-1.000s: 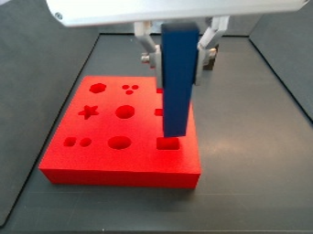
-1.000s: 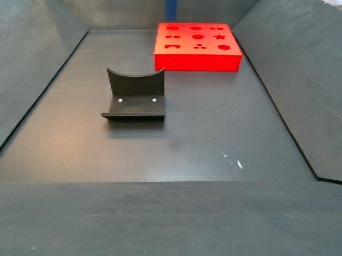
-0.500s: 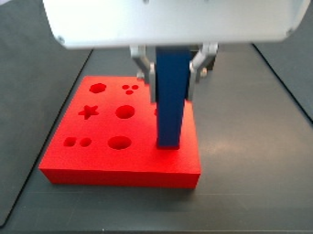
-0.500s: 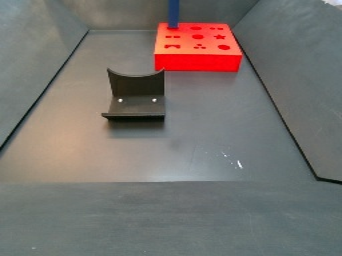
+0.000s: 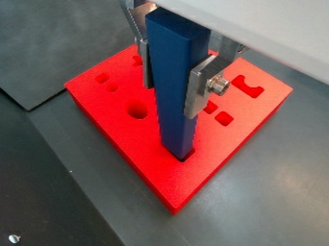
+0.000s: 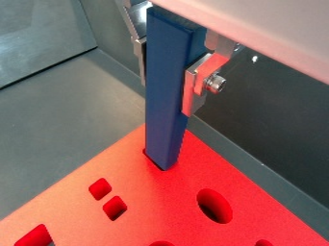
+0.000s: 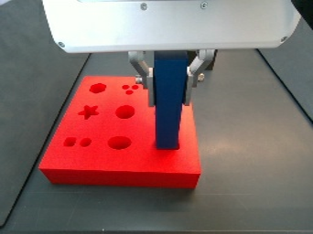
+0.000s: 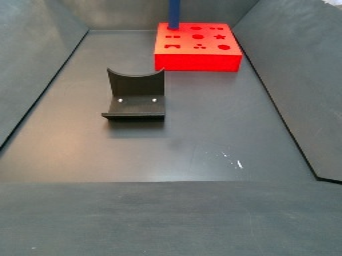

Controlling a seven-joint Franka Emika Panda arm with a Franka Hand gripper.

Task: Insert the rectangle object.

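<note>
A: Status, near to far?

B: Nearest in a side view is the fixture (image 8: pixel 134 96), standing idle on the surface (image 8: pixel 174 150). Far end: red foam block (image 7: pixel 120 137). My gripper (image 7: pixel 171 73) hangs above it, clamped on the blue bar (image 7: pixel 169 101).

A: Where's the bar?

B: Upright, lower end sitting in or on the rectangular hole near the block's edge (image 5: pixel 178 154). Can't tell how deep.

A: Risks?

B: I'd guess jamming. Any tilt or twist and the square corners catch the foam. Pushing harder could slip the bar in my fingers (image 6: pixel 195 85).

A: Bar condition?

B: Plain blue, slim, rectangular section, straight edges, no marks visible.
</note>
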